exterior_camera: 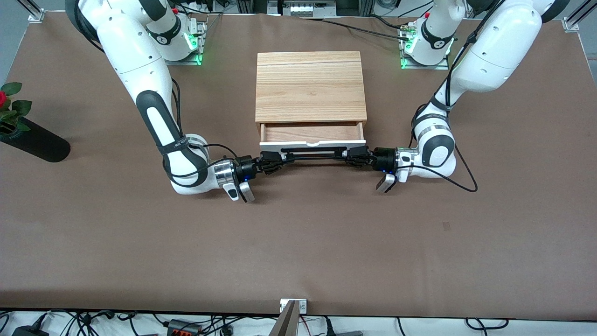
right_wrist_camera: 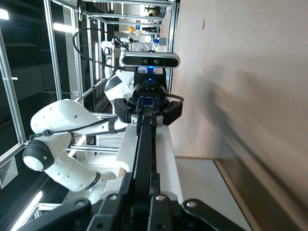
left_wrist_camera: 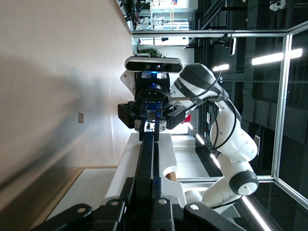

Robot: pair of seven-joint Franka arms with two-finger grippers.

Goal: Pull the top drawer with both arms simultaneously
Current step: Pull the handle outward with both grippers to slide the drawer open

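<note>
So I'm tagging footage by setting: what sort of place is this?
Probably a robotics lab: two large white robot arms bolted along a brown-covered table, aluminium frame posts around it, and loose cables by the table's edge.

The whole table (exterior_camera: 298,242) is seen from high up in the front view, facing the bases along the upper edge. Each wrist view is set close along the handle (left_wrist_camera: 144,163), rolled sideways, facing the other wrist. The handle is shared by all three views.
</note>
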